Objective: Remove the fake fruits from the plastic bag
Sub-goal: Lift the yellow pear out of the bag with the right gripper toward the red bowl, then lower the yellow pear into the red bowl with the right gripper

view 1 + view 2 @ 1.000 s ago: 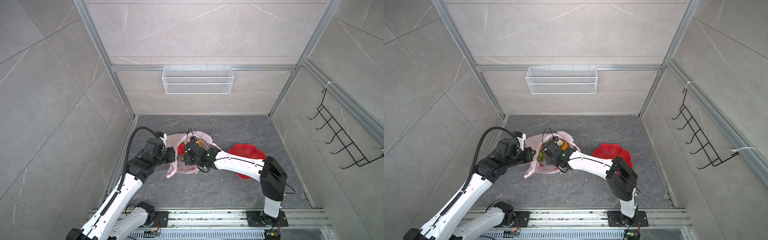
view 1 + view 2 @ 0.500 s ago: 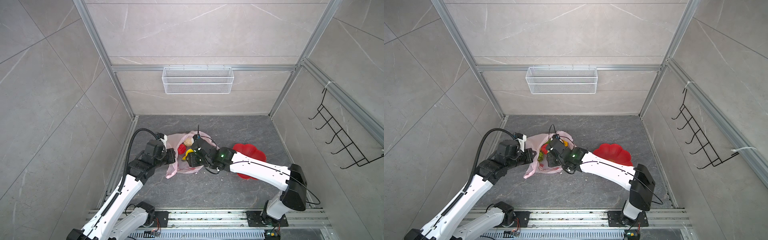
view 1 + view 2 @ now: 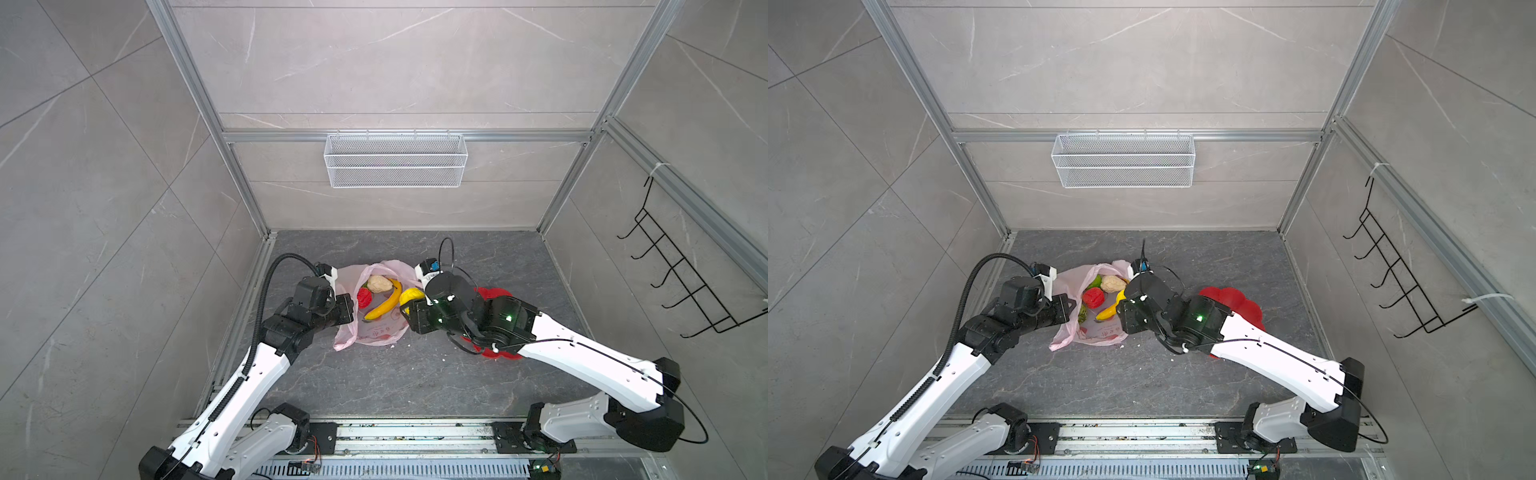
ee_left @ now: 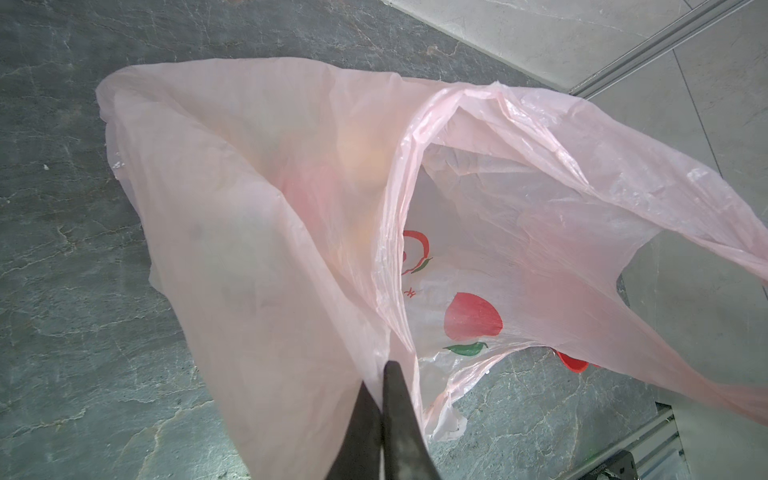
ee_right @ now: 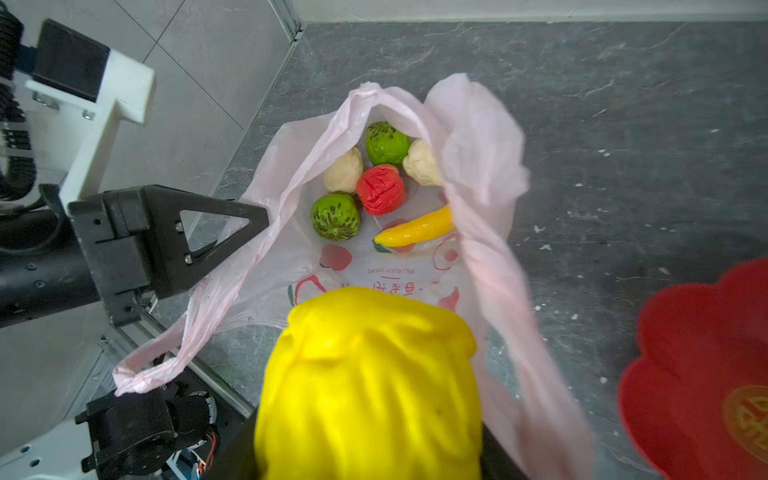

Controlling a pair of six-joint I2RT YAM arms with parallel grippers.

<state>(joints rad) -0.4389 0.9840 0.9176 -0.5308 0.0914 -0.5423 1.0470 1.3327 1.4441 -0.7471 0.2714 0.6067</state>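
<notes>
On the left, the left pincer is clamping its closed tips on the rim of the plastic bag, holding that side of the thin pink film up so the mouth is gaping. The bag is lying on the grey tabletop, left of centre, with its red fruit print facing up. Inside it, the fake fruits are sitting in a loose cluster: a red one in the middle, two bumpy green balls touching it, and two cream lumps flanking it. The yellow banana is lying just beside them, partly under the bag's far flap. Further right, the right pincer is gripping the yellow lump, its jaws partly spread around it, at the right edge of the bag's mouth. Beyond that, the red flower-shaped plate is sitting on the tabletop near the bag, mostly covered by the right arm in both top views.
</notes>
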